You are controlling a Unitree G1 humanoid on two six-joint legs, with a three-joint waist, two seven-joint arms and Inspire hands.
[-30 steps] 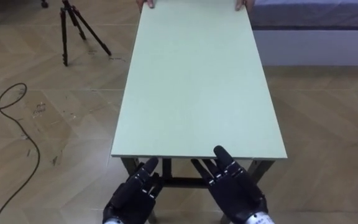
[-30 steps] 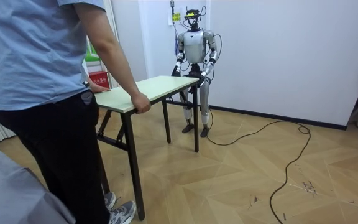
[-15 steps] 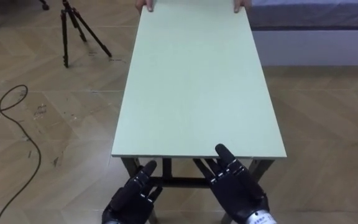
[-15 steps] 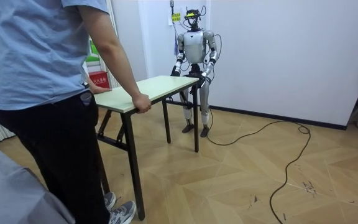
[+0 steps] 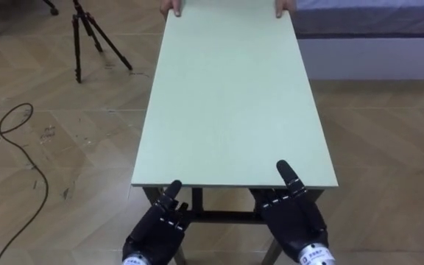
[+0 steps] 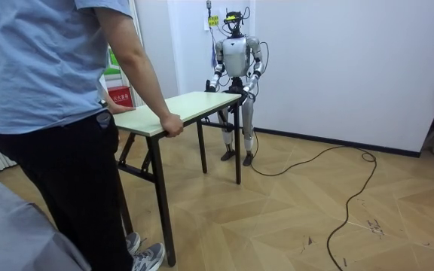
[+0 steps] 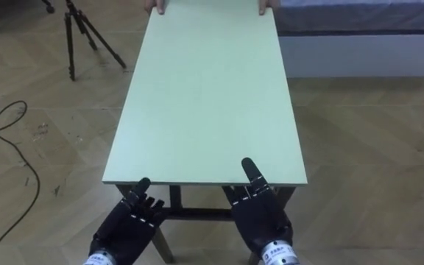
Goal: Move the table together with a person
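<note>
right hand (image 5: 293, 221) slid rightward along table (image 5: 234, 96) edge.

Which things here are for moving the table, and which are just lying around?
For the job:
table
person's hands, holding its far end
left robot hand and right robot hand, both open at its near edge

Just lying about:
tripod, left of the table
bed, past its far right corner
</note>
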